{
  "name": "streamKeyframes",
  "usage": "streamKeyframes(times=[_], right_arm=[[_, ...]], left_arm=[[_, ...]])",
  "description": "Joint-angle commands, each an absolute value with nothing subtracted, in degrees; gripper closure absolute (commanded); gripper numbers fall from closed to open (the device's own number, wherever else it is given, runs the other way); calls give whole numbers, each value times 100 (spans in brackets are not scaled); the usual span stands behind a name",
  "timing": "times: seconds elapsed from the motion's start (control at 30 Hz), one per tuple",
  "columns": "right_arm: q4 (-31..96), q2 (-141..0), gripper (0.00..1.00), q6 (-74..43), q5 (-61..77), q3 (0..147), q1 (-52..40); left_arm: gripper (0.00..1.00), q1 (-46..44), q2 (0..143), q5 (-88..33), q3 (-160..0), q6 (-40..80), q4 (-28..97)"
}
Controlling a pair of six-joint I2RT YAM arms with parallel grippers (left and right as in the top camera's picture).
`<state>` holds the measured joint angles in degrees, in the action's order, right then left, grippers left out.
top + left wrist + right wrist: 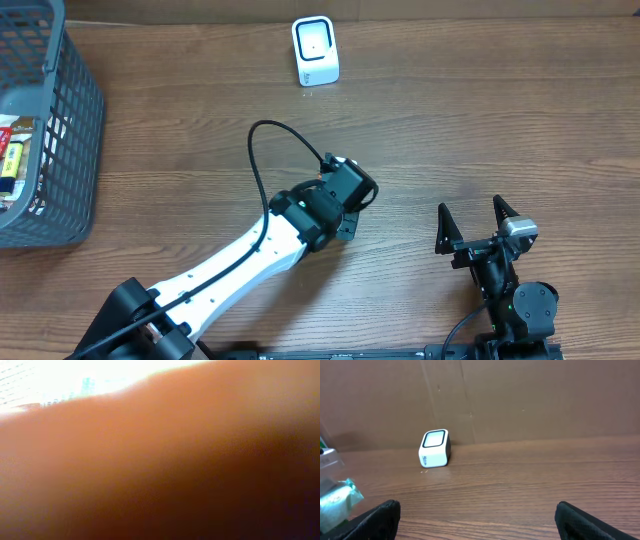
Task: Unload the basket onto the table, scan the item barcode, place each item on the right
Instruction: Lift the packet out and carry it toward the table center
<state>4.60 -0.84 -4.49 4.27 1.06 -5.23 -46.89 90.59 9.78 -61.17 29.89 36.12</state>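
Left gripper (350,188) sits near the centre of the wooden table (500,120) at the end of the white arm, with a black cable (262,150) looping off it toward 10 o'clock. Its fingers are hidden under the wrist housing in the overhead view, and the left wrist view is a blurred orange-brown field, so whether the jaws are open or closed cannot be told. The barcode scanner (315,50) stands at 12 o'clock from this gripper, well apart, near the far table edge. In the right wrist view a teal-and-white packet (337,500) shows at the 8 o'clock edge of the frame, well apart from the scanner (435,448); whether the left gripper holds it cannot be told. Right gripper (474,218) rests at 4 o'clock from the left one, jaws spread wide and empty, with its dark fingers (380,517) framing bare table. The grey mesh basket (70,150) occupies the 9 o'clock side of the table and holds packaged goods (12,150).
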Motion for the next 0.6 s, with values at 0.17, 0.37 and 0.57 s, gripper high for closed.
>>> streamKeyframes(times=[0.17,0.37,0.57], right_arm=[[440,-16,0,-469,432,45,-502],[440,-16,0,-469,434,45,-502],[440,-16,0,-469,432,45,-502]], left_arm=[[63,-4845,9601,1306,-6283,3070,3345],[47,-4847,9697,1133,-6285,3070,3127],[0,-4845,9697,1050,-6285,2995,3142]])
